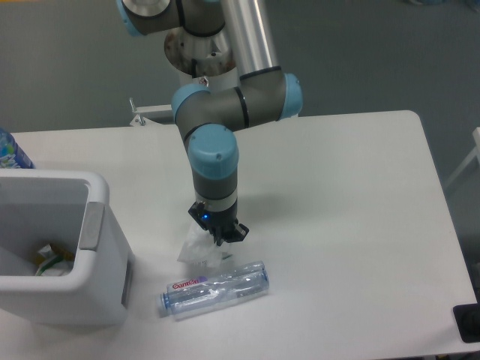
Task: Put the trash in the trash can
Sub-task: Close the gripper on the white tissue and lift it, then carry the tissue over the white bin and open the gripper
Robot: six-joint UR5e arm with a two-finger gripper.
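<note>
The crumpled translucent plastic bag (196,252) lies on the white table just left of centre. My gripper (220,235) points straight down onto its upper right edge, fingers pinched together on the bag. Just in front of it, a crushed clear plastic bottle (216,288) with a red-and-purple label lies on its side, untouched. The white trash can (96,196) stands at the left front of the table, open at the top, roughly a hand's width left of the bag.
Some scraps (49,259) lie inside the bin. A blue-tinted bottle (10,151) peeks in at the left edge behind the bin. A black object (468,322) sits at the front right corner. The table's front edge runs close below the bottle.
</note>
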